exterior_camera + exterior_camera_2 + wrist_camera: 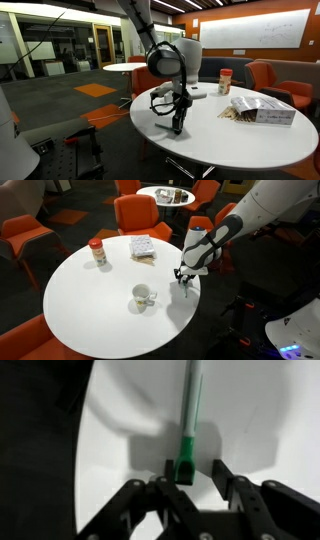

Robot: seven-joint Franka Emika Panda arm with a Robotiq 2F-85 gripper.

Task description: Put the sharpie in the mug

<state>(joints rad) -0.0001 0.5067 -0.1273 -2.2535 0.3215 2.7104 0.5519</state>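
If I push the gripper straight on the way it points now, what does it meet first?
Likely the tabletop: in the wrist view the sharpie's end lies between the fingers of the open gripper, which would straddle it and land on the white table. Height above it is unclear.

The fingers (182, 278) point down near the tabletop (80, 310) edge. The mug (142, 298) stands near them; the jar (97, 252) and packet (143, 247) sit farther off.

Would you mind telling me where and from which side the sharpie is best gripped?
I would take the sharpie across its thin barrel, near the end by the fingers, coming straight down from above: it lies flat on the table, so only its long sides are free.
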